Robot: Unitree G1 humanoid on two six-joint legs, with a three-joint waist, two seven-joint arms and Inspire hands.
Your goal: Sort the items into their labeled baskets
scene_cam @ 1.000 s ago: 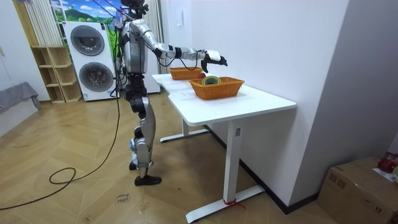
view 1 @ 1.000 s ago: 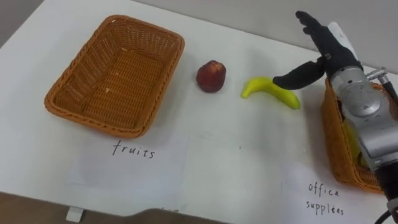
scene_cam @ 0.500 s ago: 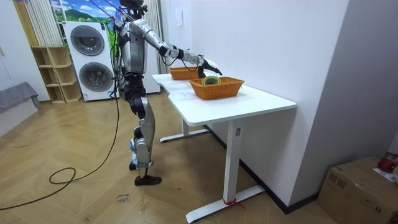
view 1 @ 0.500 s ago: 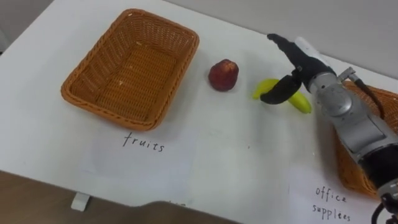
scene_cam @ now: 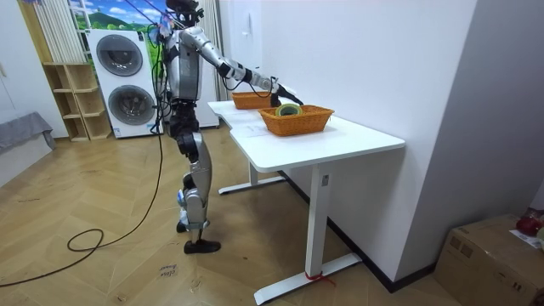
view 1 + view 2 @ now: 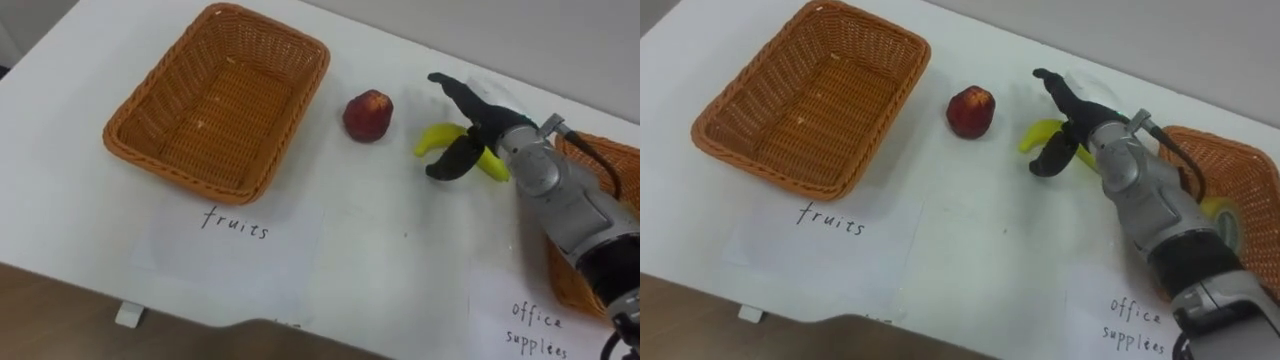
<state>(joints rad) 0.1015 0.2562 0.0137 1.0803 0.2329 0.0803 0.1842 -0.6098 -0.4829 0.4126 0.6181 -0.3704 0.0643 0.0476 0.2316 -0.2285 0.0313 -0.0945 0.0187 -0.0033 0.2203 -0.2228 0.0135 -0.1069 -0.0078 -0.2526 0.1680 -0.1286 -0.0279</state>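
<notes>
- Right hand (image 6: 482, 126): spread wide just above the table (image 6: 400, 270). The fingers reach straight out over the banana and the thumb hangs down on its other side. Nothing is gripped yet, and we cannot tell whether the thumb touches the fruit.
- Banana (image 6: 436, 139): lies on the table directly beneath the hand, between fingers and thumb, with one tip showing past the thumb. We judge it light, fairly firm, smooth-skinned and easily bruised. The thick middle, taken across the curve with gentle pressure, looks the surest hold.
- Apple (image 6: 368, 114): to the hand's left, near the fingertips, apart from the banana. We expect it to be heavier and apt to roll.
- Office-supplies basket (image 6: 1230, 160): to the hand's right, beside the wrist, with a yellowish roll (image 6: 1218, 215) inside.
- Fruit basket (image 6: 215, 110): farthest from the hand, well to its left beyond the apple, with nothing in it.
</notes>
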